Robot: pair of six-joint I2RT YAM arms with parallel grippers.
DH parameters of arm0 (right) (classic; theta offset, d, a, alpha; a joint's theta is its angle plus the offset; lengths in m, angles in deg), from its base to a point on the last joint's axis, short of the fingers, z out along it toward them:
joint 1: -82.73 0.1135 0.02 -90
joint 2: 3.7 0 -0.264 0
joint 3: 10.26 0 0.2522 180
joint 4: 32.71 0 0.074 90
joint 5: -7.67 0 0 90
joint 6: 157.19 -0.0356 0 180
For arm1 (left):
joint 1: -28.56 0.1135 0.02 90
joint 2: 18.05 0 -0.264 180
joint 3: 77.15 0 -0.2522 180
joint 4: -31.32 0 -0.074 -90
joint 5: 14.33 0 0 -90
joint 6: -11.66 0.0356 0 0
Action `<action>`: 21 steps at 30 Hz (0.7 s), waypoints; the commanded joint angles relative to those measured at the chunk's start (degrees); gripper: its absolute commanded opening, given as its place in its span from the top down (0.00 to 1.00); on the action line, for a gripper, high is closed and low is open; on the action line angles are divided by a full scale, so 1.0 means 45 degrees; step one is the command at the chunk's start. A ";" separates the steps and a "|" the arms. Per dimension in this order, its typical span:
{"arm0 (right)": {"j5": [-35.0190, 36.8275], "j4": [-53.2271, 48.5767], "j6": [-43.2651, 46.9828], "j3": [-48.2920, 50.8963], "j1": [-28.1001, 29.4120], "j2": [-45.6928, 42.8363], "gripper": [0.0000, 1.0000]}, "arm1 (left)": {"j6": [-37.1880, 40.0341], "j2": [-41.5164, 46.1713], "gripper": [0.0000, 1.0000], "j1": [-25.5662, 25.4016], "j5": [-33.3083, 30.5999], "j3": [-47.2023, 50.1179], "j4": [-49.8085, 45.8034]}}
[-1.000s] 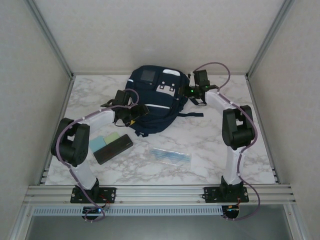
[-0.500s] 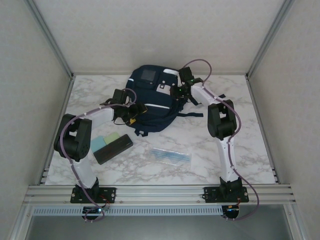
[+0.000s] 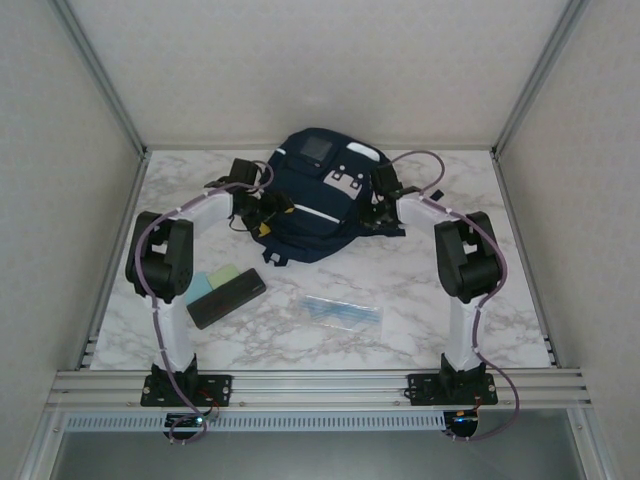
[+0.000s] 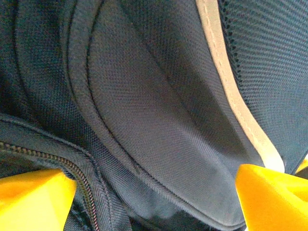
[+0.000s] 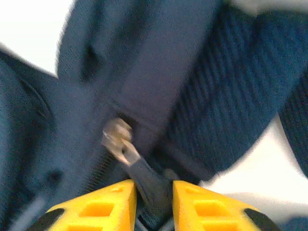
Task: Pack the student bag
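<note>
A: Where's the student bag (image 3: pixel 318 200)?

B: Lying on the marble tabletop (image 3: pixel 430 300), front pockets up, with an arm at each flank.

A: Why is the right gripper (image 5: pixel 153 191) pressed so close to it?

B: Its jaws are pinched on the dark zipper pull (image 5: pixel 140 167), just below the metal slider (image 5: pixel 117 134), on the bag's right side. My guess is it means to draw the zip along and open a compartment before anything goes in.

A: And the left gripper (image 4: pixel 155 182)?

B: It's on the bag's left side with its jaws spread wide. The yellow fingertips (image 4: pixel 33 202) sit either side of a bulge of navy fabric, and a zipper track (image 4: pixel 84 192) runs past one tip. Nothing is pinched that I can see. It looks placed to brace the bag so the pull doesn't drag the whole thing.

A: What waits to be packed?

B: All of it lies on the bag's near side. A dark flat case (image 3: pixel 228 297) sits off the bag's left corner, touching pale green and blue pads (image 3: pixel 210 283). A clear packet (image 3: pixel 342 312) lies straight in front of the bag, well apart from it.

A: Anything in the way?

B: The bag's loose strap (image 3: pixel 385 230) trails beside the right gripper. I'd judge it could snag.
</note>
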 commanded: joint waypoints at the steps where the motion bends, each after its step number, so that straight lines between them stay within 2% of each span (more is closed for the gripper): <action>1: -0.0705 -0.0673 -0.0704 0.1016 0.0308 -0.0279 0.76 | 0.0803 -0.1285 0.14 0.0339 -0.1566 -0.0901 0.1589; 6: 0.0993 -0.1385 0.0200 0.0853 0.0507 -0.1285 0.74 | 0.1197 -0.1182 0.13 0.0374 -0.1570 -0.1271 0.1104; 12: 0.1702 -0.1963 0.1137 0.0410 -0.0032 -0.2420 0.55 | 0.2253 -0.0199 0.12 0.0391 -0.1546 -0.1217 -0.0012; 14: 0.1459 -0.1720 0.0991 0.0484 -0.0593 -0.2610 0.49 | 0.2698 0.0358 0.12 0.0382 -0.1704 -0.1156 -0.0510; 17: 0.0490 -0.0929 0.0339 0.0444 -0.1606 -0.2485 0.44 | 0.3174 0.1248 0.11 0.0309 -0.2031 -0.0871 -0.1039; 21: -0.1291 0.0457 -0.0773 -0.0270 -0.2586 -0.1391 0.35 | 0.2899 0.2221 0.09 0.0218 -0.1856 0.0213 -0.0867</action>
